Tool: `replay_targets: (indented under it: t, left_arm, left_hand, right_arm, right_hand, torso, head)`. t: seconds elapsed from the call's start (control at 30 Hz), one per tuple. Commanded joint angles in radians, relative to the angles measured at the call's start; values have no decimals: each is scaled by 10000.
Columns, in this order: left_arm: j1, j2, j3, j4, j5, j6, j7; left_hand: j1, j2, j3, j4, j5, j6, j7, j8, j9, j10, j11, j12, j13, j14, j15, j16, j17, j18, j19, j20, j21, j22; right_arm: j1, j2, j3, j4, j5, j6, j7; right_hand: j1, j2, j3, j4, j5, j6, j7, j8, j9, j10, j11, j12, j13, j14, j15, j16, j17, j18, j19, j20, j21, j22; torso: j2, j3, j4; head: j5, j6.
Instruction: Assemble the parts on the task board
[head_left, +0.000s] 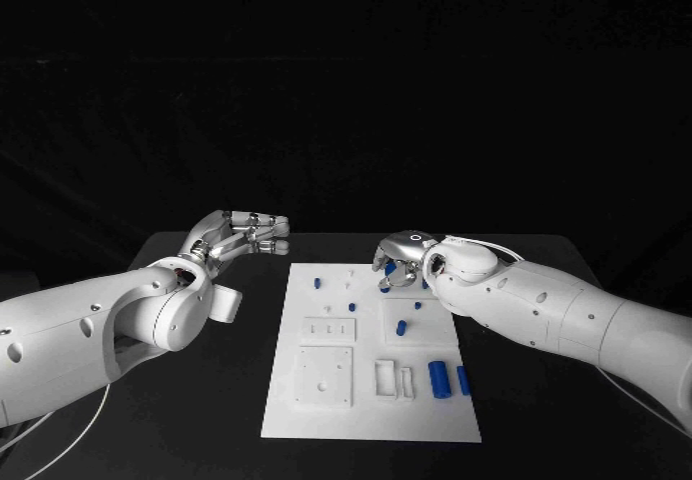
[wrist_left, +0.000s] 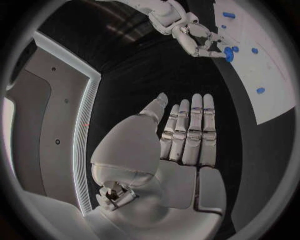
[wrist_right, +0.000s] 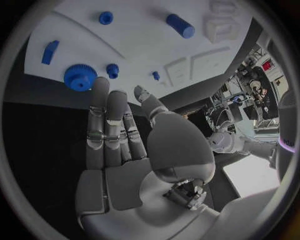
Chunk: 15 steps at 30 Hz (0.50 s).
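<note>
Task board (head_left: 368, 420) sits mid-bench with blue parts (head_left: 438, 380) on it. Right hand (head_left: 402, 257) hovers over its far edge, fingers apart, holding nothing; left hand (head_left: 242, 235) likewise, off beside it.

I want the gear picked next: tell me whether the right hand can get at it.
Probably yes. The right hand is open with its fingertips right beside the blue gear near the task board edge, and nothing lies between them.
</note>
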Motion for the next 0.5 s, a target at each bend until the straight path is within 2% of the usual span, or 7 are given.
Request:
replay_targets:
  t: [0.03, 0.23, 0.5]
  left_arm:
    - [22, -7, 12, 25, -100, 15, 143]
    - [37, -19, 15, 22, -82, 34, 146]
    - [69, -52, 18, 73, -74, 68, 151]
  left_hand:
    - [-51, -48, -9, -40, 19, -25, -7, 17, 6, -83, 14, 4, 9, -70, 6, -17, -15, -65, -34, 3, -61, -16]
    - [-79, -11, -63, -67, 24, -39, -3, 14, 5, -90, 16, 6, 9, -75, 9, -15, -13, -56, 1, 12, -94, -106]
    - [-79, -11, -63, -67, 24, -39, -3, 14, 5, -90, 16, 6, 9, -75, 9, -15, -13, -56, 1, 12, -94, -106]
  right_arm:
    - [-21, -27, -18, 70, -282, 313, -153]
    - [-54, -35, -62, 111, -357, 370, -178]
    - [-71, -46, -77, -13, -500, 395, -268]
  right_hand:
    - [152, -9, -27, -4, 78, -77, 29, -7, -9, -96, 11, 52, 7, -13, 82, 72, -28, 89, 62, -2, -83, 121]
    - [201, -34, 120, -22, 71, -71, 25, -10, -11, -81, 9, 48, 5, -23, 82, 113, -65, 106, 81, 1, -265, 467]
    - [213, -192, 805, -30, 49, -35, 41, -9, -10, -50, 13, 49, 4, -39, 84, 167, -64, 132, 76, -2, -359, 849]
  torso:
    - [114, 27, 8]
    - [184, 53, 18]
    - [283, 56, 61]
  head:
    - [-106, 27]
    - [-119, 48]
    - [-155, 74]
